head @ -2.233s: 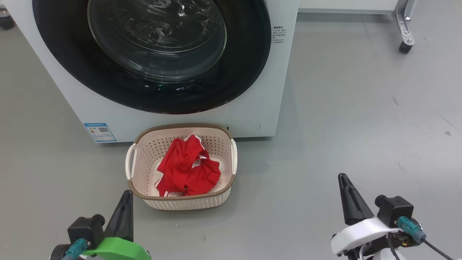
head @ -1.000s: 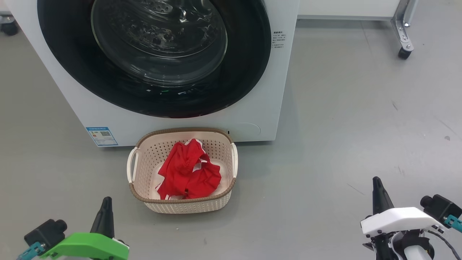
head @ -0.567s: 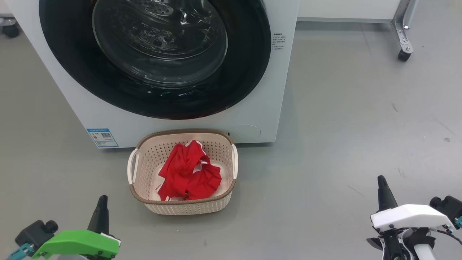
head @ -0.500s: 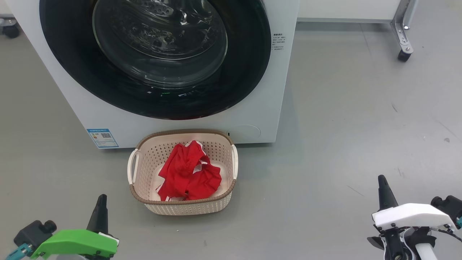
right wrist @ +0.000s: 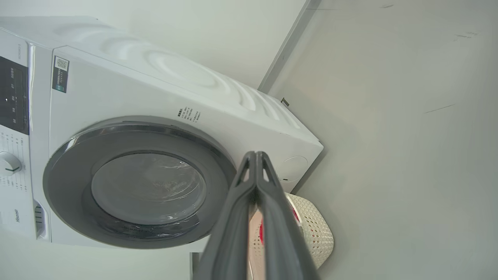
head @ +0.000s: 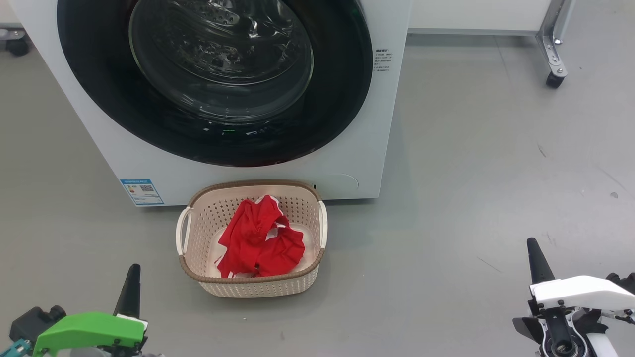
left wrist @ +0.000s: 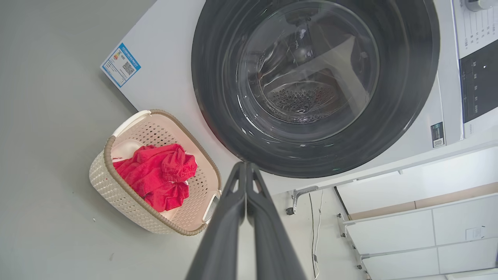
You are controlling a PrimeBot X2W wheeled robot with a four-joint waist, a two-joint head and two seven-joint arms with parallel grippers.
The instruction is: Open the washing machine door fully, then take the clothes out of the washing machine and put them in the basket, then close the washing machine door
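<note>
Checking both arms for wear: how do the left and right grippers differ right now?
The left gripper has a green housing; the right gripper has a white one. The left gripper sits close to the basket; the right gripper is farther off, over bare floor. Both are shut, hold nothing and point toward the washing machine.

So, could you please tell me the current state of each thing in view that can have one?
washing machine door: shut, flush against the washing machine.
clothes: crumpled in a heap inside the basket.
basket: upright on the floor in front of the machine, holding the clothes.
left hand: shut, holding nothing.
right hand: shut, holding nothing.
</note>
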